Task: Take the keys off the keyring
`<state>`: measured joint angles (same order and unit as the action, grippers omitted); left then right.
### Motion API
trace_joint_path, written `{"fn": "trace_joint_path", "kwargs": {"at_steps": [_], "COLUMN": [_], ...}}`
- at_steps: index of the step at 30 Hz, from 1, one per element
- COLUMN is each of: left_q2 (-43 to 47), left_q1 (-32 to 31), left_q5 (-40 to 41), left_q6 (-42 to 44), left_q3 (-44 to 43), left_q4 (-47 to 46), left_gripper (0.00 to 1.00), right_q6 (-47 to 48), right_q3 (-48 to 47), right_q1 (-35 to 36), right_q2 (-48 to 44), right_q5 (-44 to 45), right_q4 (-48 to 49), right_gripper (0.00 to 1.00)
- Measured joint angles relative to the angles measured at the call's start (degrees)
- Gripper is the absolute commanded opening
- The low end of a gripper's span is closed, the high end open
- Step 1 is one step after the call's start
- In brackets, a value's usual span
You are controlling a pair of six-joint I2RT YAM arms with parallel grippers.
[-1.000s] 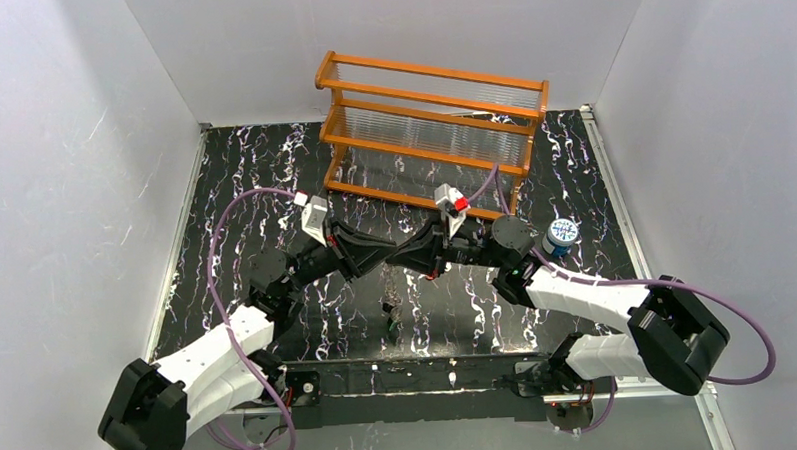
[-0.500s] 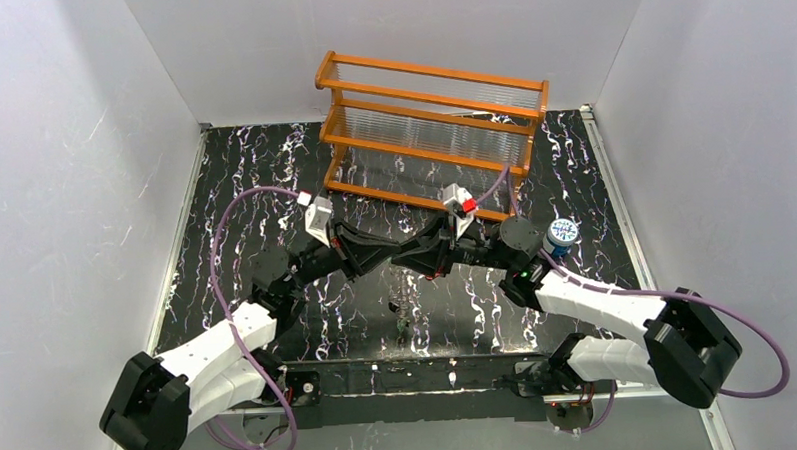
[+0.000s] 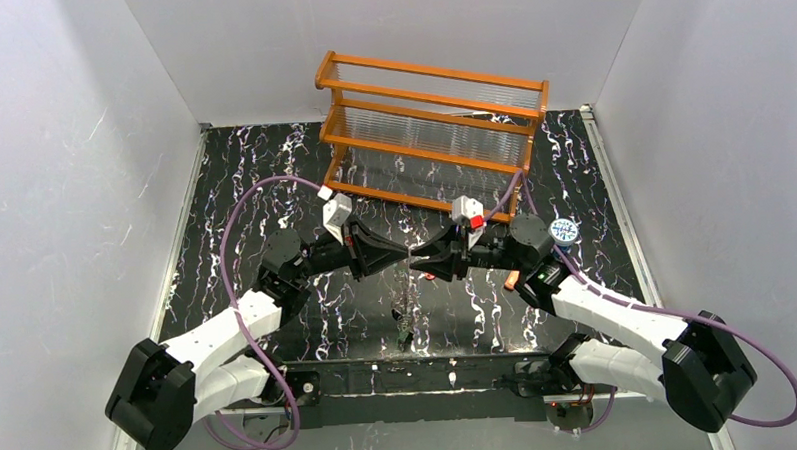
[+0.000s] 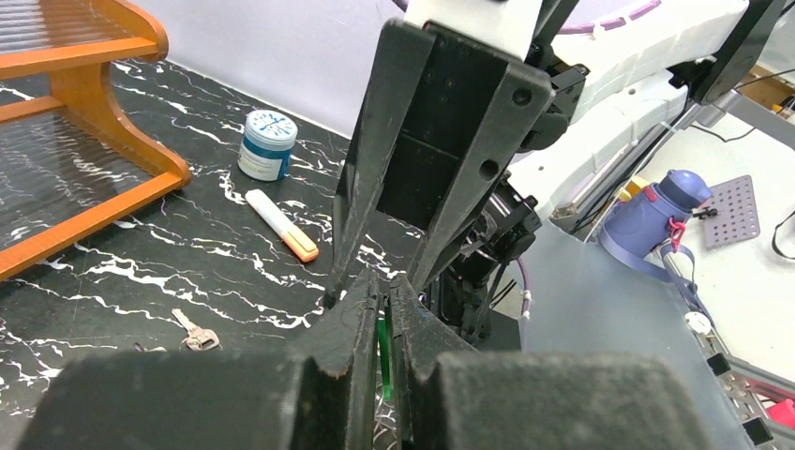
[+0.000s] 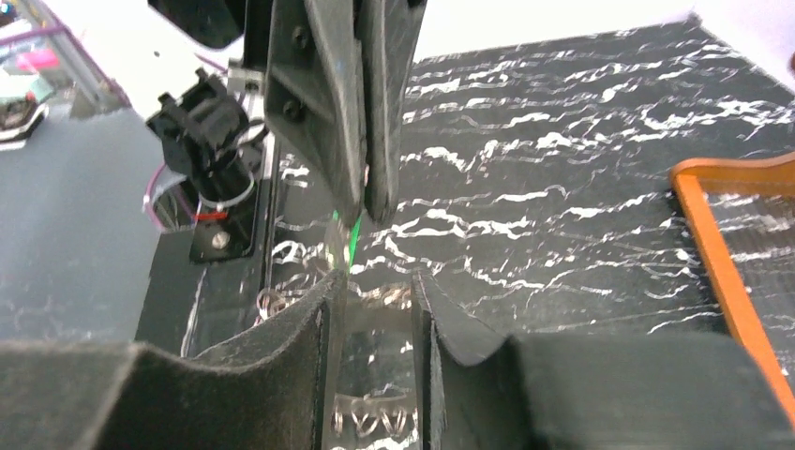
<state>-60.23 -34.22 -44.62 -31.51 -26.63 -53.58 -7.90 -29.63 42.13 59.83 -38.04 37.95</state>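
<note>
**Left fingers pinch the green key; right fingers stand apart**

We see the left gripper [image 4: 384, 286] pressed together on a green key [image 4: 382, 342], a thin green sliver held upright between its dark pads. The right gripper [image 5: 375, 281] faces it tip to tip. Its fingers are spread, and something silvery shines in the gap between them without being clamped. Low in that gap shows a jagged, toothed edge that we take for the keyring [image 5: 364, 412]. In the overhead view a small dark bundle sits just below where the two grippers meet. We cannot tell whether it hangs or lies on the surface. A loose key [image 4: 194, 333] lies flat on the table, well apart from both grippers.

The table [image 3: 233, 191] is black with white marble veining. An orange wooden rack [image 3: 431, 124] stands at its far side. A small pot with a blue-white patterned lid [image 4: 266, 145] stands near the right arm, and a white marker with an orange cap [image 4: 281, 225] lies just beside it. Plain white walls [image 3: 72, 146] close the scene in on three sides.
</note>
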Motion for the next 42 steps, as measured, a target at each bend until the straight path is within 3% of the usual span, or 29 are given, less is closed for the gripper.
{"fn": "trace_joint_path", "kwargs": {"at_steps": [15,42], "left_q2": [0.52,0.83], "left_q1": [1.07,1.49], "left_q5": [-0.85,-0.83], "left_q6": [1.09,0.85], "left_q3": [-0.02,-0.11], "left_q4": [1.44,1.68], "left_gripper": [0.00,0.00], "right_q6": [4.70,-4.26], "right_q3": [1.42,1.46], "right_q1": [-0.61,-0.63], "right_q2": [5.92,14.27], "right_q5": [-12.13,-12.35], "right_q4": [1.18,15.89], "right_gripper": [0.31,0.23]}}
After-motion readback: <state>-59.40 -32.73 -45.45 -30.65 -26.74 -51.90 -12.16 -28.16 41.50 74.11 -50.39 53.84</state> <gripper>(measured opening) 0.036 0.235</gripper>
